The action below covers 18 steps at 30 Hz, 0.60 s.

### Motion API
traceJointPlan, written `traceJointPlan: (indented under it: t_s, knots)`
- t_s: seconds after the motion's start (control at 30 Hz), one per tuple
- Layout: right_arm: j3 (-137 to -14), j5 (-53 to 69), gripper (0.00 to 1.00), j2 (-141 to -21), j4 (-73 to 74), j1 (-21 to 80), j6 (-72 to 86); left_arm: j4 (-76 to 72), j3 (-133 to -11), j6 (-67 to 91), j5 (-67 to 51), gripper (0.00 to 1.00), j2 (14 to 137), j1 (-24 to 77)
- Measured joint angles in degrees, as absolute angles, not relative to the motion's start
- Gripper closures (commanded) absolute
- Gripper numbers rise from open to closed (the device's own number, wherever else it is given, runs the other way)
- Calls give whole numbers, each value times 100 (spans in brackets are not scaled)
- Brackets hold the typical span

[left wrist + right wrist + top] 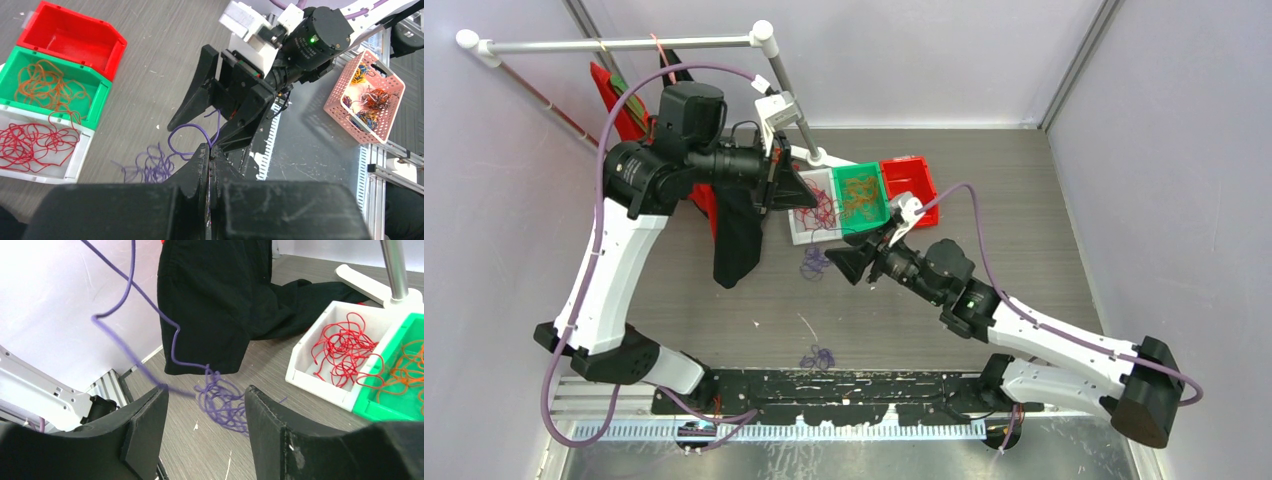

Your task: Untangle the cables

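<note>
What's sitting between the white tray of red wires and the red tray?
A green bin holding loose orange cables, side by side with the white bin and the red bin. The top view shows it; so does the left wrist view.

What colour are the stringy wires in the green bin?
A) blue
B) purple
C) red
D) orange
D: thin orange wires lie tangled inside the green plastic bin; the thin red wires sit in the white plastic bin next to it.
</note>
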<state>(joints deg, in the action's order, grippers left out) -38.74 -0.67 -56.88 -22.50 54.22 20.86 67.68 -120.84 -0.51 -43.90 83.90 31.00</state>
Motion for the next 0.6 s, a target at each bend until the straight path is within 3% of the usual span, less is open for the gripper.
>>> traceJointPlan:
  t_s: [0.27, 0.6]
  knots:
    - [-3660, 320, 33, -5437, -2368, 5349, 1962, 6761, -12084, -75, -4311, 100, 8342, 3100]
    - [-4414, 259, 48, -7140, -3341, 5349, 1774, 6755, -12322, 156, -4462, 100, 8396, 3100]
